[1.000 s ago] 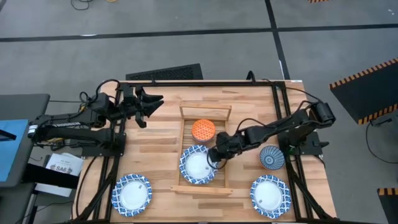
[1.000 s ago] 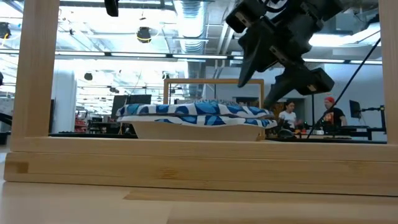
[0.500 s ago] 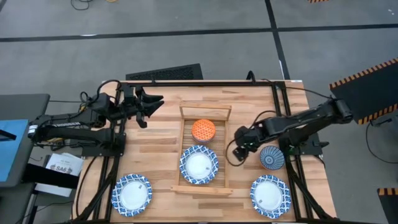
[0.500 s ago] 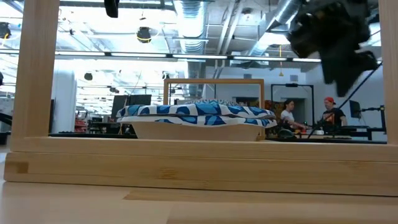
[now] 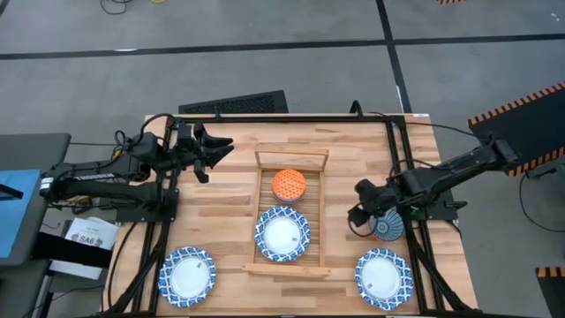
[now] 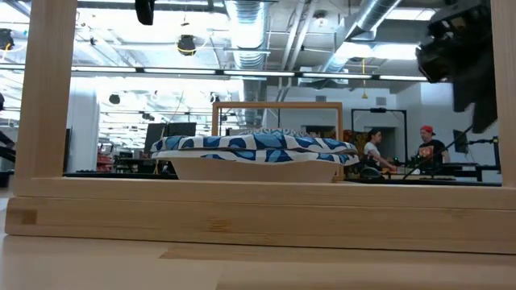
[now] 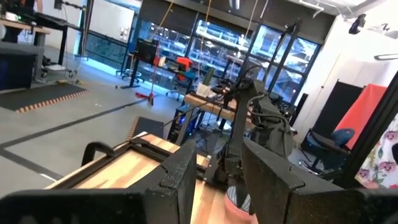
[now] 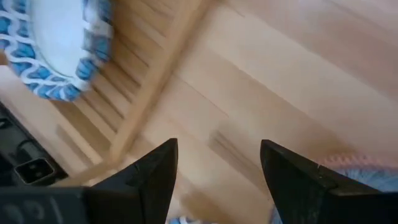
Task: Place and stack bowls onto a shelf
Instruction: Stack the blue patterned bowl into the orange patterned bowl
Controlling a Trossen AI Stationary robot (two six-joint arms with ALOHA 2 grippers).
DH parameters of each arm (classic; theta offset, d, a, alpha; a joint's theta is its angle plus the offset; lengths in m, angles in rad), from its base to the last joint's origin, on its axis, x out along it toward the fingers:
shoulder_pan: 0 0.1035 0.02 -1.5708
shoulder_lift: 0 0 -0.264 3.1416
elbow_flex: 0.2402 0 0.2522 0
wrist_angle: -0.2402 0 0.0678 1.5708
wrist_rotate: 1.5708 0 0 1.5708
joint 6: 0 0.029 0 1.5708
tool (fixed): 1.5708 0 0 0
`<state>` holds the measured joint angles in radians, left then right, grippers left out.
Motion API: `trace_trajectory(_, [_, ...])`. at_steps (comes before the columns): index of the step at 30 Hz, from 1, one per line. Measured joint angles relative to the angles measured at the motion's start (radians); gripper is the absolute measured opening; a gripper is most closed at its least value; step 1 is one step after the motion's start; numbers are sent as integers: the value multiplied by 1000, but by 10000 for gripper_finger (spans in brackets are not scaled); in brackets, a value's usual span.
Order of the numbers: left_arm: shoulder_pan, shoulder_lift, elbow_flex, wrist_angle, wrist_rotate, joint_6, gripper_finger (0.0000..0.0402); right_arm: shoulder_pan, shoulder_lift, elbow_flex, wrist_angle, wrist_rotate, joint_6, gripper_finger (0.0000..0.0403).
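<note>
The shelf (image 5: 316, 252) lies mid-table and carries an orange bowl (image 5: 289, 185) at its far part and two nested wide blue-and-white bowls (image 5: 282, 234), (image 6: 254, 153), (image 8: 56, 43) nearer me, the lower one resting on its base on the slats. A dark-blue bowl (image 5: 387, 226) stands on the table right of the shelf. My right gripper (image 5: 357, 217), (image 8: 217, 180) hovers open between the shelf and this bowl, just left of it, fingers pointing down. My left gripper (image 5: 217, 147), (image 7: 221, 180) waits open at the far-left part of the table.
Two more blue-and-white bowls sit on the table, one at the near left (image 5: 187, 276) and one at the near right (image 5: 383, 276). Black frame rails (image 5: 395, 159) run along the table's sides. Bare wood (image 5: 229, 203) lies between the left arm and the shelf.
My right gripper has drawn away from the right rim of the nested blue-and-white bowls on the shelf and travelled toward the table's right edge, ending beside the dark-blue bowl. The bowls on the shelf have stayed where they were.
</note>
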<state>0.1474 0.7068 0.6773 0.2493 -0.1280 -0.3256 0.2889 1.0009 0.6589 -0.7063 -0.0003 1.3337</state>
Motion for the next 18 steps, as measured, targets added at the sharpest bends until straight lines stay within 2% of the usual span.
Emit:
trace_trajectory(9, [0,0,0,-15,-3,0,111,95,-1,2,-173,-127,244,255])
trace_trajectory(18, [0,0,0,-16,-16,18,111,207,110,1,-182,-133,373,255])
